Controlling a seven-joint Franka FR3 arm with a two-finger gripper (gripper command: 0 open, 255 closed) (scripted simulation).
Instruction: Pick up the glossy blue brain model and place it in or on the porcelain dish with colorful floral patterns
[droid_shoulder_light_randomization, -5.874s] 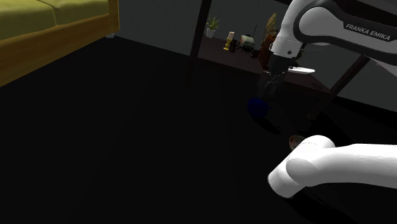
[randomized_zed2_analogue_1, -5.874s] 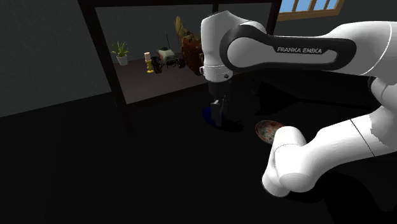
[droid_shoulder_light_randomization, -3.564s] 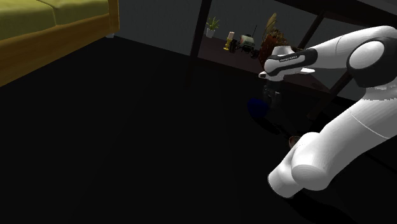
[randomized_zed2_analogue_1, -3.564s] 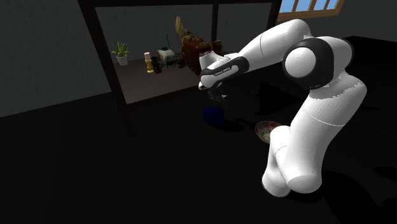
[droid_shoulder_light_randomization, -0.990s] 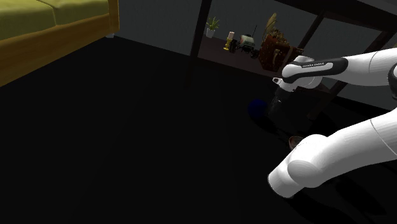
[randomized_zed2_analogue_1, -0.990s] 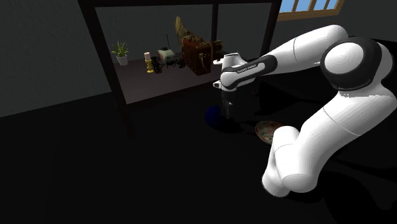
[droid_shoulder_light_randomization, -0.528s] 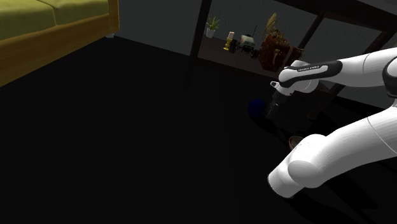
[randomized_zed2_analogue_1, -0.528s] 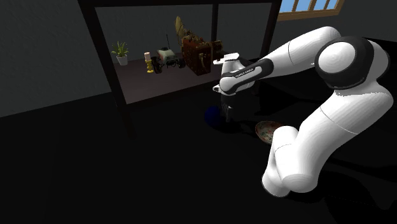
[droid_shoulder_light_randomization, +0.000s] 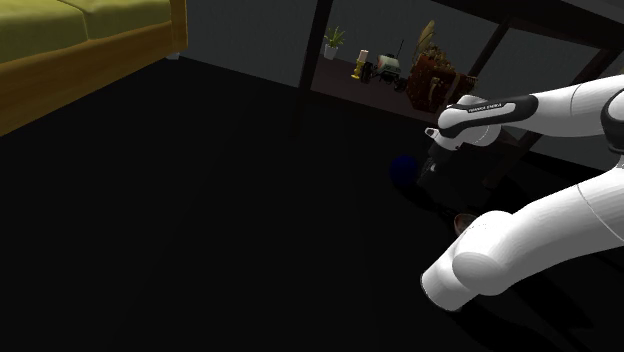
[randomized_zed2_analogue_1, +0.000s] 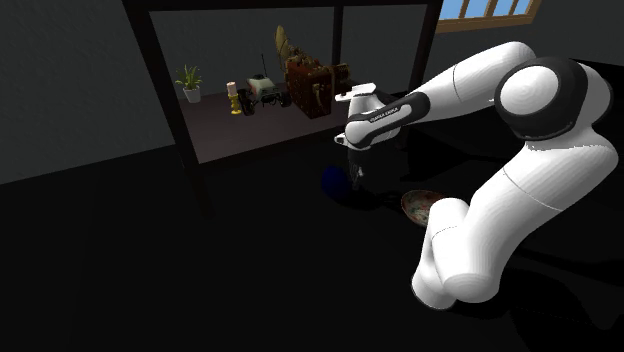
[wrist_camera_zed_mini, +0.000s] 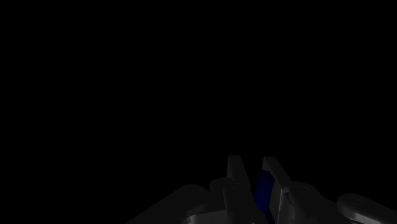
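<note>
- A white Franka arm (randomized_zed2_analogue_1: 520, 95) reaches low over a dark floor. Its black gripper (randomized_zed2_analogue_1: 357, 178) is down just beside the glossy blue brain model (randomized_zed2_analogue_1: 332, 180), which sits on the floor in front of a dark shelf unit (randomized_zed2_analogue_1: 240, 128).
- In the shoulder view, the brain model (droid_shoulder_light_randomization: 403, 171) lies just to the left of the gripper (droid_shoulder_light_randomization: 433, 170). In the wrist view, a sliver of blue (wrist_camera_zed_mini: 263, 188) shows right at the gripper (wrist_camera_zed_mini: 254, 168).
- In this gloom it cannot be told whether the gripper is open or has closed on the model.
- The floral dish (randomized_zed2_analogue_1: 421, 205) waits nearby on the floor, close against the arm's lower link and apart from the model.
- Risk 1: the gripper looks offset to 1 side of the model, so a grip there may catch only an edge. The smooth, rounded shape could then slip free or roll toward the shelf.
- Risk 2: the dish is crowded by the arm's own link, so a cramped approach could knock it.
- Risk 3: a release from too high could bounce the model off the dish's shallow rim.
</note>
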